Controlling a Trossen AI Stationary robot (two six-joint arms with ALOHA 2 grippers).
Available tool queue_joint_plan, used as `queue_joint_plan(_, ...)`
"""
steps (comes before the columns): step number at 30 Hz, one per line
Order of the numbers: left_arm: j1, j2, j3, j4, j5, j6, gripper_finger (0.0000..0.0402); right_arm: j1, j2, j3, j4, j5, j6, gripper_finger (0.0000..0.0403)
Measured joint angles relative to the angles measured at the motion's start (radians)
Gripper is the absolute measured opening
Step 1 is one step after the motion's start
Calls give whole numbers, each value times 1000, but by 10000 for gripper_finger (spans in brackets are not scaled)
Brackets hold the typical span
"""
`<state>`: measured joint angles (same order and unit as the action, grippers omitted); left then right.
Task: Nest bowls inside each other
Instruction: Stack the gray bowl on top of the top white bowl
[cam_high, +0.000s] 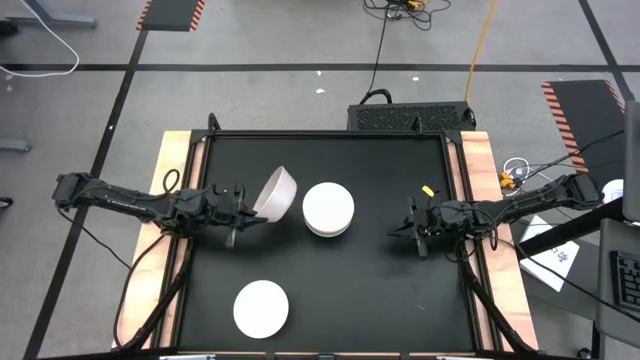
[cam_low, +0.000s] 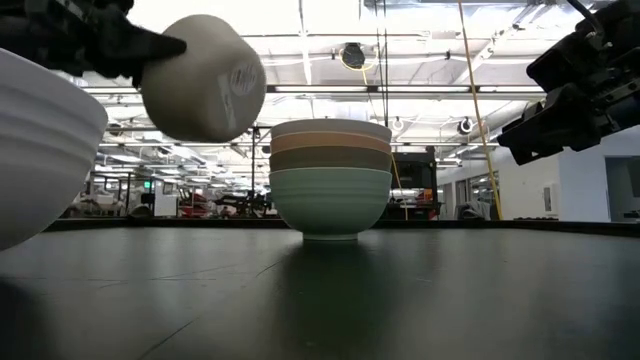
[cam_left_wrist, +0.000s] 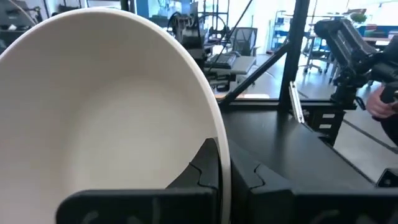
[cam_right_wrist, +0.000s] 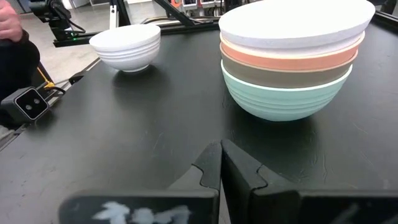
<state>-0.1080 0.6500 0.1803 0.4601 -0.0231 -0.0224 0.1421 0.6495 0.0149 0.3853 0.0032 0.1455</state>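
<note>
You are carrying the beige-grey bowl (cam_high: 280, 191), tilted and clamped in the left gripper (cam_high: 247, 205), just beside the stack (cam_high: 328, 209). Level it directly over the stack before letting go. The right gripper (cam_high: 405, 230), jaws together, is waiting beyond the stack.

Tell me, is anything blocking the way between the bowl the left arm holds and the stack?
Nothing visible. The left gripper holds the beige bowl tilted beside the stack, with only bare table between.
</note>
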Motion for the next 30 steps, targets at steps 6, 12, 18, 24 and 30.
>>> queue_joint_plan(6, 1, 83, 80, -34, 14, 32, 3, 0, 0, 0, 7, 0, 0, 0)
queue_joint_plan(12, 1, 225, 232, -114, 24, 60, 3, 0, 0, 0, 7, 0, 0, 0)
queue_joint_plan(18, 25, 400, 478, -325, 24, 70, 3, 0, 0, 0, 7, 0, 0, 0)
queue_joint_plan(24, 101, 592, 745, -574, 32, 88, 3, 0, 0, 0, 6, -1, 4, 0)
queue_joint_plan(30, 130, 770, 953, -748, 79, 98, 3, 9, 2, 0, 5, -3, 10, 0)
